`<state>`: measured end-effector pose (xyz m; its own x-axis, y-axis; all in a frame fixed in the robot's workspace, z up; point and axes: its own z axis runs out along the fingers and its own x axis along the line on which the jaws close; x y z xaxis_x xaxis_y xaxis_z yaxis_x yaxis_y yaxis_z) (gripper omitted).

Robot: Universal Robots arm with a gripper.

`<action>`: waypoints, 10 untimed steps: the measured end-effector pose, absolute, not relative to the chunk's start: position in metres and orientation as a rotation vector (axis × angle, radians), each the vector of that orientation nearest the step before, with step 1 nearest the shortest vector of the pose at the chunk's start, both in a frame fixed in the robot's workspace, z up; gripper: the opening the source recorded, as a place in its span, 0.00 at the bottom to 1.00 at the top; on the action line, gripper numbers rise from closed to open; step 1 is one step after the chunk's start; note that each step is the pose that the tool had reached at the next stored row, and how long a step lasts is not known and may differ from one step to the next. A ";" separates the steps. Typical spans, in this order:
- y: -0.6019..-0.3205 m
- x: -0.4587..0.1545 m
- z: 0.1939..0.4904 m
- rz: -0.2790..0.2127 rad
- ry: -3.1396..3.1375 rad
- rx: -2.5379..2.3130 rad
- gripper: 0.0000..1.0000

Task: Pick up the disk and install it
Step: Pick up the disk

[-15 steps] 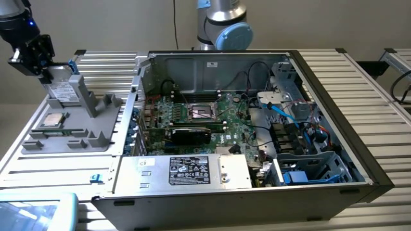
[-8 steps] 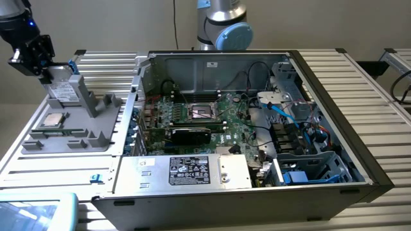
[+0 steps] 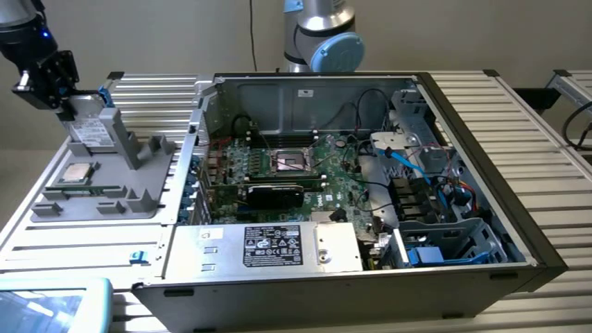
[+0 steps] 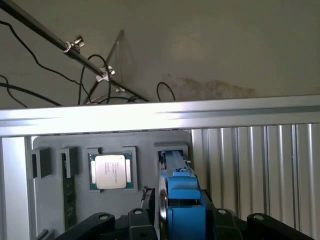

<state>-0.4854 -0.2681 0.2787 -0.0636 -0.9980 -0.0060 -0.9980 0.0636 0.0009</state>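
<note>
Pincer point(image 4: 181, 222) straddles the upright disk point(image 4: 182, 192) in its grey rack point(image 3: 138, 202), processor chip point(image 3: 76, 173) beside.

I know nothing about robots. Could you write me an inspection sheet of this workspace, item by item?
Surface: ribbed metal table, carrying a grey parts tray and an open computer case.
Job's things: the disk, silver with a blue bracket, stands on edge in a slot of the grey parts tray.
Clutter: processor chip lying in the tray; a light-blue-rimmed object at the exterior view's lower left.
Grippers: the hand is at the disk's top edge.
Cables: blue cable inside the case; black wires hanging by the wall.
Surroundings: plain wall; arm joint with a blue cap behind the case.
</note>
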 end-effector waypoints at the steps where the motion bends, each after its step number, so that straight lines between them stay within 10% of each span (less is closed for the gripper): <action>1: -0.268 -0.485 0.279 0.008 2.288 -2.147 0.44; 10: -0.268 -0.485 0.282 0.006 2.287 -2.146 0.37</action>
